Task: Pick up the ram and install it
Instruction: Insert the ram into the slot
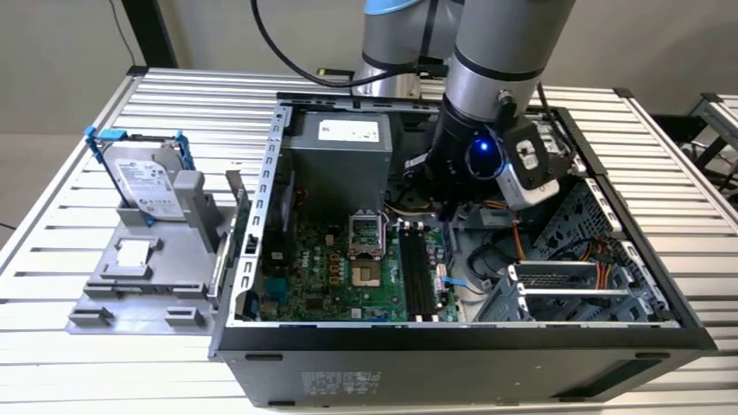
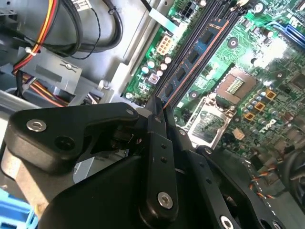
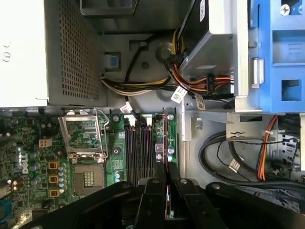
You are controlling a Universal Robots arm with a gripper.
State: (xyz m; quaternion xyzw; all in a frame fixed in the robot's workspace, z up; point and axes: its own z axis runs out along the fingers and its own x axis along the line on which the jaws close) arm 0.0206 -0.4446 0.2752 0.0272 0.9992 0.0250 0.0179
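- Reaching down into the open computer case [image 1: 271,164], the jaws [image 3: 166,183] are closed on the ram [image 3: 165,143], gripping it edge-on.
- In both wrist views the ram stands over the motherboard slots [image 3: 138,152], beside the processor socket [image 3: 86,136].
- A hard drive [image 1: 150,181] in its blue-handled frame stands on the tabletop [image 1: 47,259].
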